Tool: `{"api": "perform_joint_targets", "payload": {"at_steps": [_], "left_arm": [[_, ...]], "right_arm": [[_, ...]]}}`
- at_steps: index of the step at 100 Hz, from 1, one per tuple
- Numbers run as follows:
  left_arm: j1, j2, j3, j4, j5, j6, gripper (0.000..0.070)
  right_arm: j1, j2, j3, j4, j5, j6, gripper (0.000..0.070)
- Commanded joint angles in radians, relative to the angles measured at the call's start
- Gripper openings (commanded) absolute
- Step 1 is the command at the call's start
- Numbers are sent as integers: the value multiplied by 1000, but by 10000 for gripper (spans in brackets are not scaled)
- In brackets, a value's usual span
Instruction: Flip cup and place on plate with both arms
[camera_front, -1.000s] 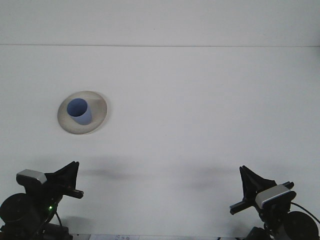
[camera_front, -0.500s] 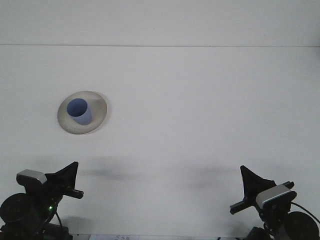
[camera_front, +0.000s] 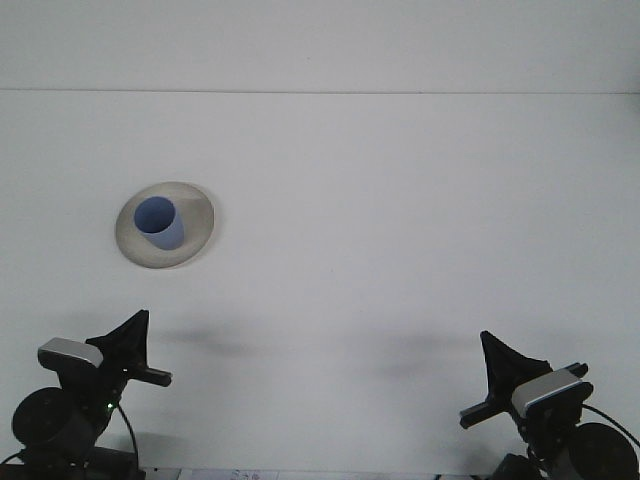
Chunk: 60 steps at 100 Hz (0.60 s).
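A blue cup (camera_front: 160, 222) stands upright, mouth up, on a round off-white plate (camera_front: 199, 214) at the left of the white table. My left gripper (camera_front: 134, 338) sits low at the bottom left corner, well in front of the plate and touching nothing. At the bottom right corner is my right gripper (camera_front: 498, 362), far from the cup. Neither gripper holds anything. The angle hides how their jaws stand.
The white table (camera_front: 400, 250) runs back to a straight far edge against a pale wall (camera_front: 320, 40). Only the plate and cup stand on it.
My left arm has shifted slightly, its gripper turning a little more upright and to the left. The right arm, cup and plate have not moved.
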Motion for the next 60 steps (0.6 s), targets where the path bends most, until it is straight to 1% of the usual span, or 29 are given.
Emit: {"api": "perform_joint_targets", "payload": {"at_steps": [1,10,18,40,60], "left_arm": [[9,-26,-97,84,-83,81,15],[26,-80,-232,196,-185,86,15],[40,-119,-323,269,-227,89,15],[73,-161,-444,352,-231,94,15],[74,-161,-444,344,-230,100,15]], "right_arm": [[8,2,3,16,0,3,6],[8,2,3,16,0,3,6],[8,2,3,16,0,3,6],[8,2,3,16,0,3,6],[8,2,3,16,0,3,6]]}}
